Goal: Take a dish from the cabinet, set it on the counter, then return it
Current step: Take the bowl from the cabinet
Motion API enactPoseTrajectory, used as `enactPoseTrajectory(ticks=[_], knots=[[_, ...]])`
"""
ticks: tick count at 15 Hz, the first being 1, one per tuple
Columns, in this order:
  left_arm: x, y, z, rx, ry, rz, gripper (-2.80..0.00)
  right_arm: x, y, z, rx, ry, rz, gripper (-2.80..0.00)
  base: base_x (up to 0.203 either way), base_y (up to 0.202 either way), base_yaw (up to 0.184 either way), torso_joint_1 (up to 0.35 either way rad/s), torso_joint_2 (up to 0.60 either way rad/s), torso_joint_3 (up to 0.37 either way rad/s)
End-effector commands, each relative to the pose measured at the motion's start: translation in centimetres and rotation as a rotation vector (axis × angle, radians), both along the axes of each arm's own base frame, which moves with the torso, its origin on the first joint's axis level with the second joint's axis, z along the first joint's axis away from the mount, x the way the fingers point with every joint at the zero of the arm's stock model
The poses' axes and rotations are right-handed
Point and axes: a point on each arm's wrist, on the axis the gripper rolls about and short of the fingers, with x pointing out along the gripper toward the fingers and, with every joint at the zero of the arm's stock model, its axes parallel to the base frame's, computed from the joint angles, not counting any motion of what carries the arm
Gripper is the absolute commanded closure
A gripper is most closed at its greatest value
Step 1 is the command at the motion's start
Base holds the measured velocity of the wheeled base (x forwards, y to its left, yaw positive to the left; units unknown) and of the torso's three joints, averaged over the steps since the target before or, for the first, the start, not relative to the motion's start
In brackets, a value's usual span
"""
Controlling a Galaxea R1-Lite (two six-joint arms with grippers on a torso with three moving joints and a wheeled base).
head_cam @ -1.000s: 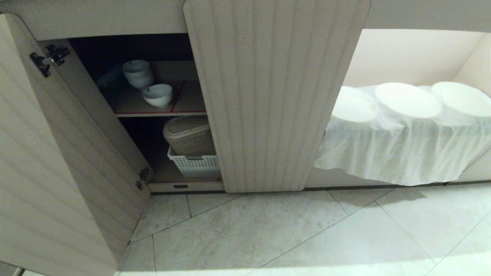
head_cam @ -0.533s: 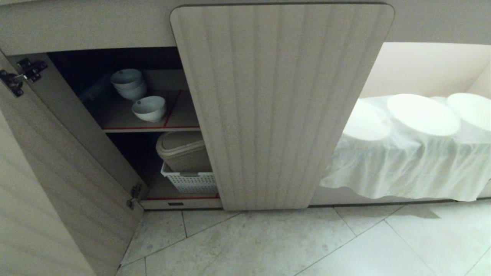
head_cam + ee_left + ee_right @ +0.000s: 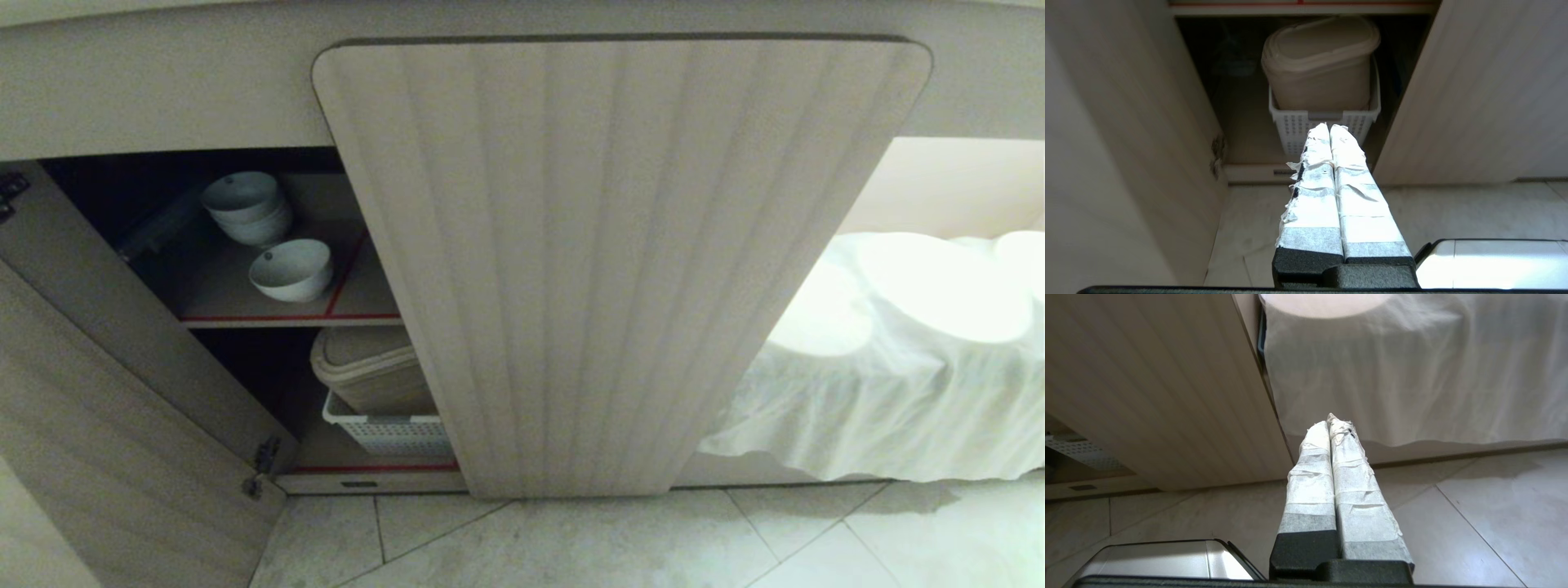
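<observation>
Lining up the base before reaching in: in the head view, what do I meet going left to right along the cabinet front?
Open left door → stacked bowls → single white bowl → fluted door → white cloth over round shapes.

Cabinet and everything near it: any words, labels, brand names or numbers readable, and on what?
None are readable.
The small dark plate on the cabinet base rail may carry text, but it is too small and blurred to read.
The bowls, basket and cloth show no print.
</observation>
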Motion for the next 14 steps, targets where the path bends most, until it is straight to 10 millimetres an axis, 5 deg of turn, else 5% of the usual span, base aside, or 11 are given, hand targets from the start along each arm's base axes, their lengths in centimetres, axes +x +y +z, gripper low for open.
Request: enactPoseTrajectory(ticks=[1, 14], knots=[[0.01, 0.0, 0.01, 0.001, 0.0, -0.001, 0.0, 0.0, 0.0, -0.01, 0.001, 0.0, 0.001, 0.0, 0.195, 0.0, 0.002, 0.007, 0.0, 0.002], [0.01, 0.0, 0.02, -0.002, -0.001, -0.002, 0.0, 0.0, 0.0, -0.01, 0.001, 0.0, 0.001, 0.0, 0.025, 0.0, 0.0, 0.0, 0.0, 0.0]])
